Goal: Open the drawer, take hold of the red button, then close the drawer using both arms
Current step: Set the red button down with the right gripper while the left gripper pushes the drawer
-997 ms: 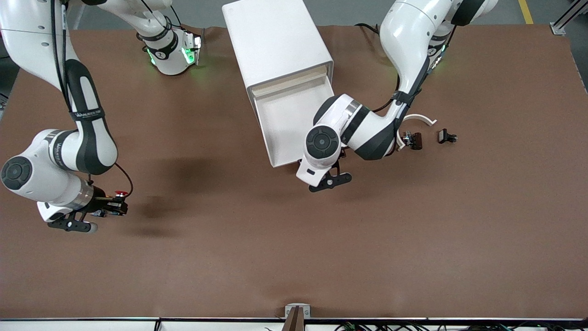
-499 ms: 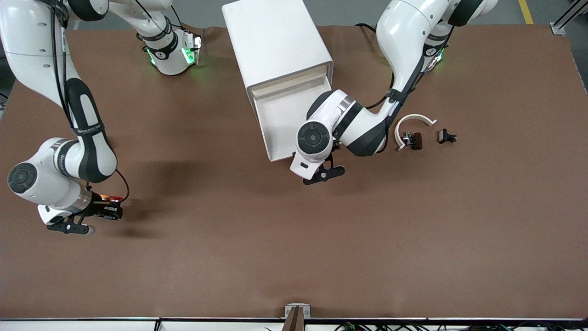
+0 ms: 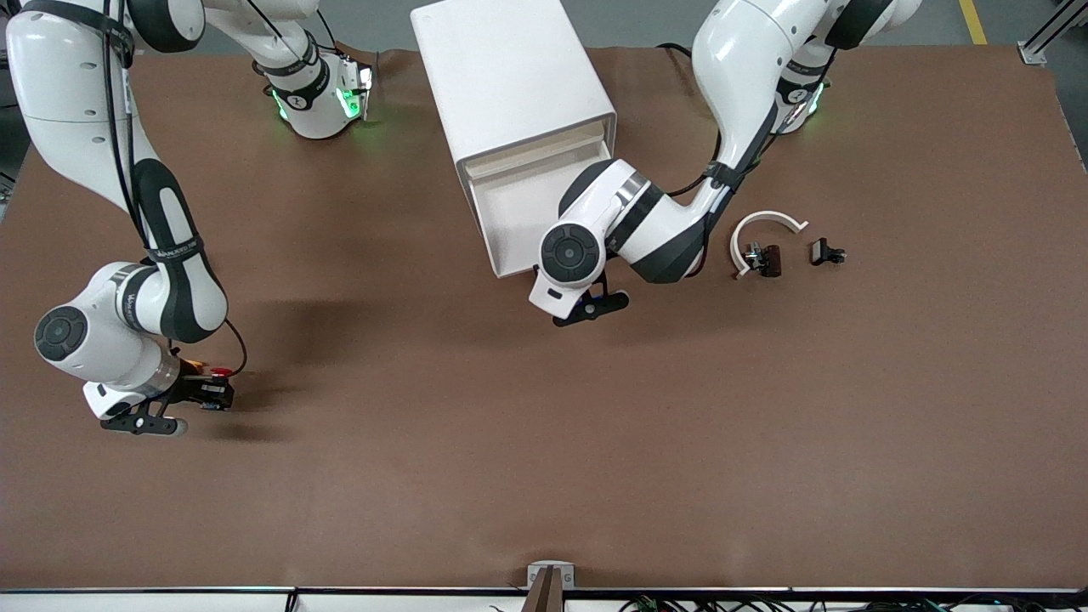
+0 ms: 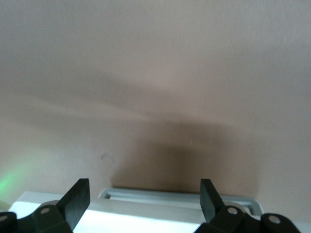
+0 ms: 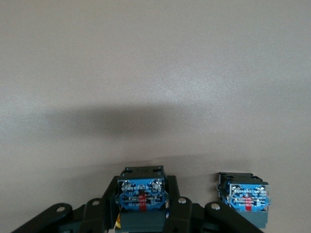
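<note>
The button [image 3: 221, 371], red cap on a black body, sits in my right gripper [image 3: 206, 396], low over the table at the right arm's end. In the right wrist view the right gripper [image 5: 143, 206] is shut on the button's [image 5: 142, 190] blue-faced block. The white cabinet [image 3: 510, 76] stands mid-table with its drawer [image 3: 510, 223] partly out. My left gripper [image 3: 588, 306] is open at the drawer's front. In the left wrist view the drawer's white front rim [image 4: 160, 206] lies between the left gripper's [image 4: 144, 200] wide-set fingers.
A second blue-faced block [image 5: 245, 196] shows just beside the right gripper. A white curved piece [image 3: 765, 223] and two small black parts [image 3: 763, 257] [image 3: 826, 252] lie on the brown table toward the left arm's end.
The left gripper and the drawer front have moved toward the cabinet, so the drawer is less far out. The right gripper has sunk slightly with the button.
</note>
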`<state>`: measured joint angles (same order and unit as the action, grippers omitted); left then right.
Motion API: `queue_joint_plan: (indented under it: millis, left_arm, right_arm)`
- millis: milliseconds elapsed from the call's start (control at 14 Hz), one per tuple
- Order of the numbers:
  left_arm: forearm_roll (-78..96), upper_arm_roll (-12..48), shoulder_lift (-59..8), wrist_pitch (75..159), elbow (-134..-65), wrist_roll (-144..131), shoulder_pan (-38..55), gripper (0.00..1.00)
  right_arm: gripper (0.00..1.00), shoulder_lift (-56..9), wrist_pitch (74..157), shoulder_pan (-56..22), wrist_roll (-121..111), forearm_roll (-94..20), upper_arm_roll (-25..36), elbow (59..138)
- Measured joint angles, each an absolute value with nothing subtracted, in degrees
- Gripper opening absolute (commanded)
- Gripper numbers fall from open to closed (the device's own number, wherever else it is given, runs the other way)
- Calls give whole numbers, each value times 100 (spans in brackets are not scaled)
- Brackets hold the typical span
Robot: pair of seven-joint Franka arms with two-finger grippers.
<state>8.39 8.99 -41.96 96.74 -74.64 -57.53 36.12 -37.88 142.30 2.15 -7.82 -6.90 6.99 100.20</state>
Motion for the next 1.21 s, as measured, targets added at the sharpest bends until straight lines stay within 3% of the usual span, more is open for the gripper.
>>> queue_joint_plan:
  millis: [997, 1140, 1211]
  left_arm:
    - [1997, 1241, -4269, 9055, -7717, -6000, 3638, 100]
    - [2113, 1290, -4284, 9029, -7760, -6031, 3641, 100]
    - [2216, 1295, -4295, 9011, -7787, -6046, 3640, 100]
  right_arm:
    - [0, -3903, 14230, 323, -792, -984, 606, 10167]
    - [74, -3903, 14230, 323, -795, -984, 598, 10167]
    - [100, -3903, 14230, 323, -796, -985, 597, 10167]
